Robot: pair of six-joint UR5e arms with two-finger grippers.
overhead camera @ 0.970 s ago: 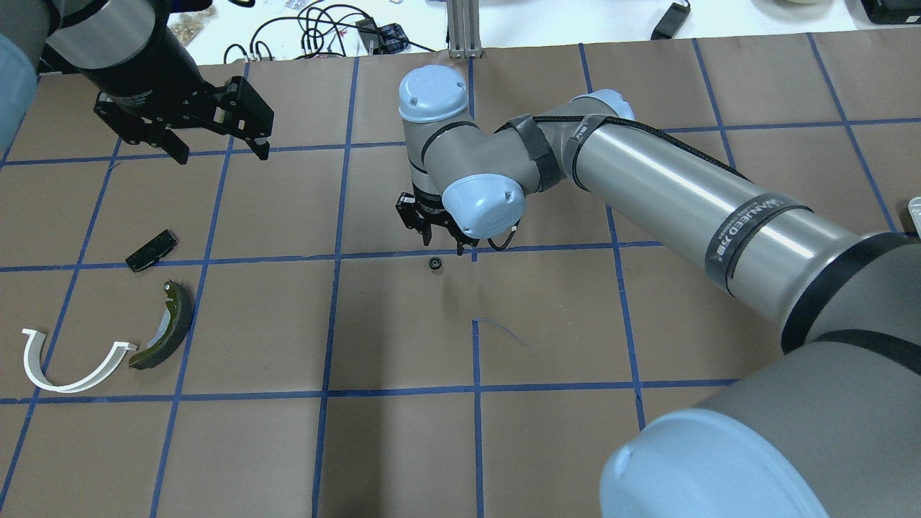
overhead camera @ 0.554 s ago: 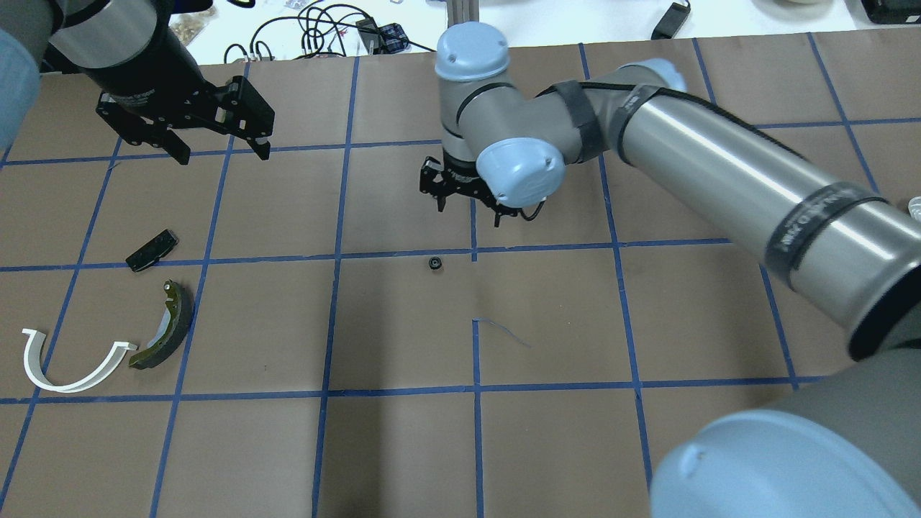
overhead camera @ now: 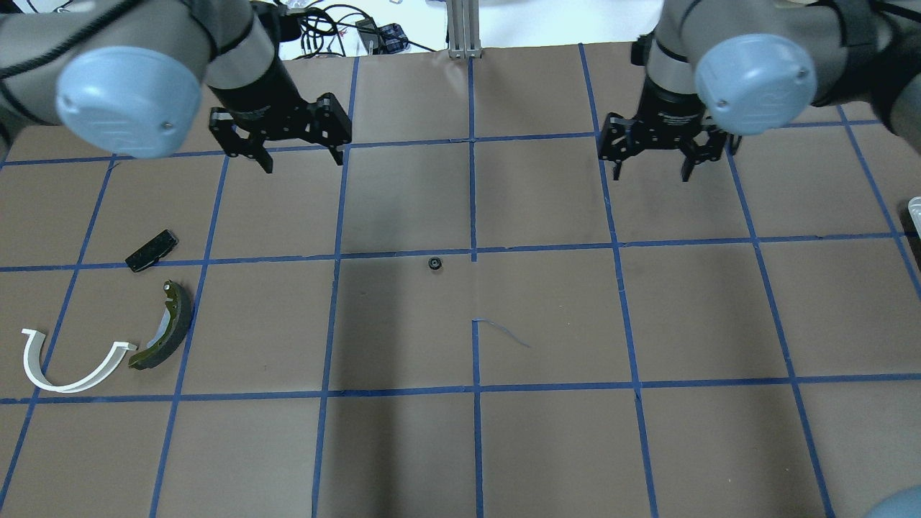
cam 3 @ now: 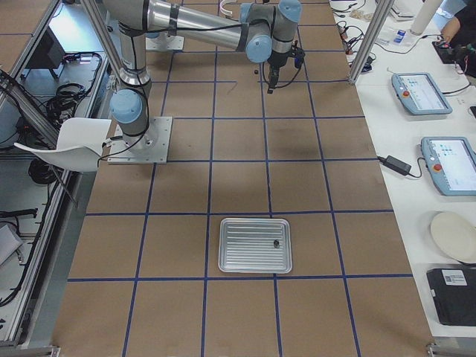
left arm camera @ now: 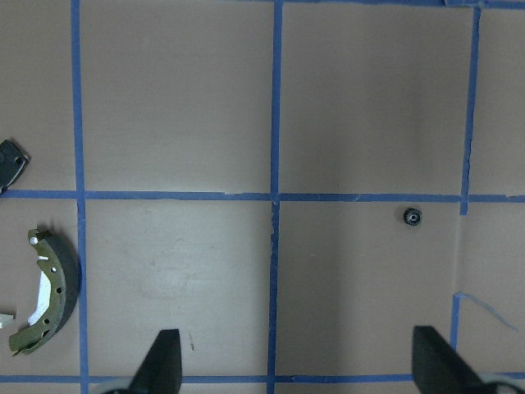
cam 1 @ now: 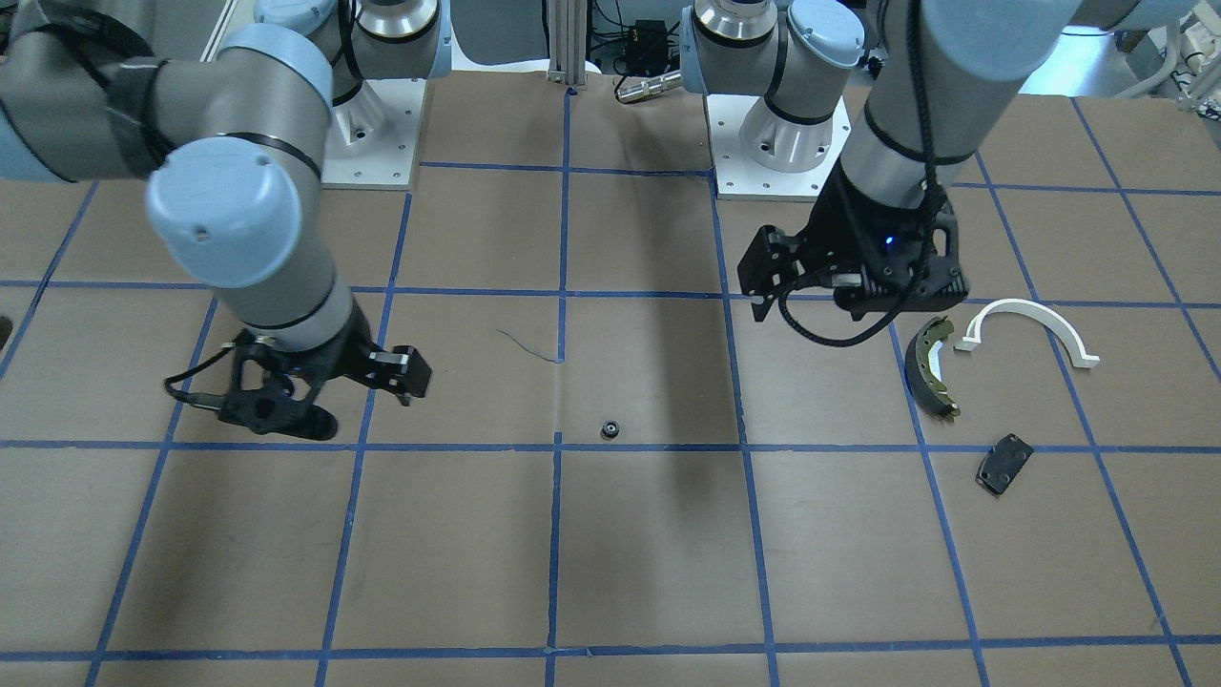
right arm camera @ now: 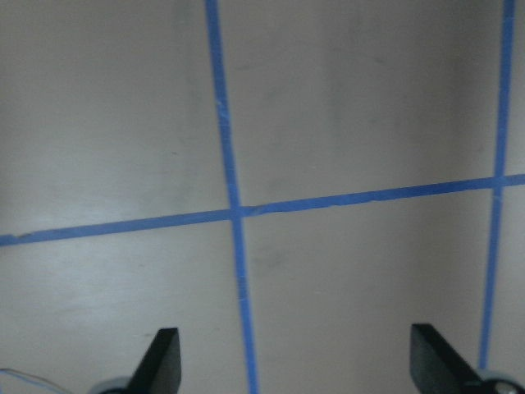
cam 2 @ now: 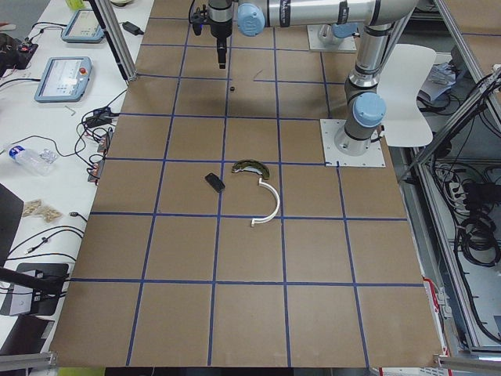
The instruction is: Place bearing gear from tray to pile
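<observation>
The bearing gear (overhead camera: 434,263), small, black and round, lies on the brown table next to a blue tape crossing; it also shows in the front view (cam 1: 610,430) and the left wrist view (left arm camera: 413,216). The pile is at the left: dark olive brake shoe (overhead camera: 165,327), white plastic arc (overhead camera: 68,360), flat black plate (overhead camera: 151,250). My left gripper (overhead camera: 304,162) is open and empty, behind and left of the gear. My right gripper (overhead camera: 651,175) is open and empty, far to the gear's right. The metal tray (cam 3: 245,249) shows in the exterior right view.
A small dark part (cam 3: 277,242) lies in the tray. Cables and devices (overhead camera: 338,32) lie on the white bench beyond the table's far edge. A metal post (overhead camera: 464,29) stands at the far middle. Blue tape lines grid the table.
My right gripper has risen from just above the gear and swung far to the right. My left gripper has moved right, toward the middle. The gear has not moved.
</observation>
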